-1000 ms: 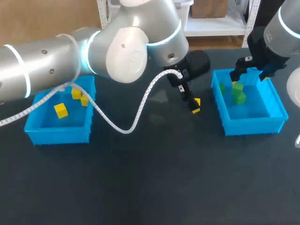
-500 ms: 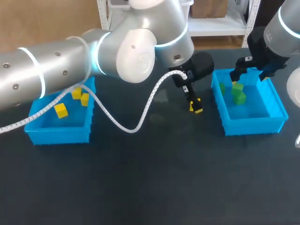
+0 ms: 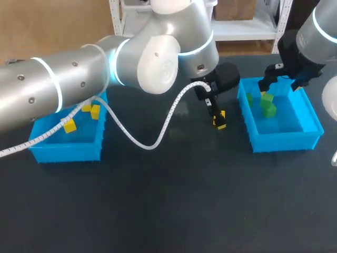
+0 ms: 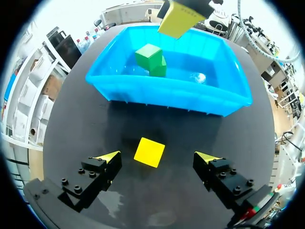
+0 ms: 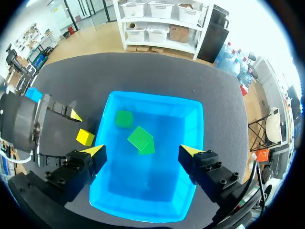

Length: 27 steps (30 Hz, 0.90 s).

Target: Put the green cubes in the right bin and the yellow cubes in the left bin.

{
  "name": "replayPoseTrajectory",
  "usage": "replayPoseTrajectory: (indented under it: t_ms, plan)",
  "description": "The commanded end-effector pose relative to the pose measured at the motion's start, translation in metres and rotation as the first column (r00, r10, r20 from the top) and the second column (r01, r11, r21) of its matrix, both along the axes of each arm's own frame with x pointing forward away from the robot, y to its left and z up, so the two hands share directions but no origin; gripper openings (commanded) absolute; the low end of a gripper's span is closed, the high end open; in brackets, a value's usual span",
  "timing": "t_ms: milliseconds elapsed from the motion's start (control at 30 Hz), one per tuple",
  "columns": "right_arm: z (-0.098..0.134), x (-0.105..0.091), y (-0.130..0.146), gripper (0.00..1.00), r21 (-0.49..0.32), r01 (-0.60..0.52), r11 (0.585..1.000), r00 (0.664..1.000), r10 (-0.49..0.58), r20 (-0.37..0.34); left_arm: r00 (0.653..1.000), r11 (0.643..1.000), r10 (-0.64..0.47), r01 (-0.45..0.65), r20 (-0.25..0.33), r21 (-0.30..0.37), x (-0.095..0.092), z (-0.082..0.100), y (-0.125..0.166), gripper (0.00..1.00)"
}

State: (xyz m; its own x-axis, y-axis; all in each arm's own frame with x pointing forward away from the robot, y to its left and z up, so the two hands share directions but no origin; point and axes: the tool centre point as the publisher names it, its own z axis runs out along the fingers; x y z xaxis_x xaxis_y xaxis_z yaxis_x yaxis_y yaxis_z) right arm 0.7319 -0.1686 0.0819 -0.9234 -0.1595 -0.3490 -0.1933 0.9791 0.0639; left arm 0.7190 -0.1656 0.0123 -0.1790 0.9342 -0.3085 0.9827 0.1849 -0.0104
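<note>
Yellow cube lies at 9 o'clock of the right bin, between open fingers of the left gripper, seemingly ready for grasping

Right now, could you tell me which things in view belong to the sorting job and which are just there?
Part of the job: the loose yellow cube, the yellow cubes in the left bin, the green cubes in the right bin.
Just there: the white coiled cable, the black table.
</note>
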Motion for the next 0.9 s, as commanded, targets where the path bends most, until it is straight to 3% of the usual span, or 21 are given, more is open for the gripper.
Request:
replayPoseTrajectory:
  t_ms: [33,833,867,900]
  plan:
    - [0.0,-0.002,0.0,1.0,-0.001,0.002,1.0,1.0,-0.002,0.005,1.0,1.0,-0.001,0.001,-0.009,0.005,0.009,-0.006,-0.004,1.0]
    - [0.0,-0.002,0.0,1.0,-0.001,0.002,1.0,1.0,-0.002,0.005,1.0,0.999,-0.02,0.021,-0.012,0.034,0.017,-0.022,-0.013,1.0]
    - [0.0,-0.002,0.0,1.0,-0.001,0.002,1.0,1.0,-0.002,0.005,1.0,0.999,-0.019,0.02,-0.012,0.035,0.017,-0.022,-0.013,0.86]
    - [0.0,-0.002,0.0,1.0,-0.001,0.002,1.0,1.0,-0.002,0.005,1.0,0.999,-0.019,0.019,-0.012,0.037,0.017,-0.023,-0.013,0.49]
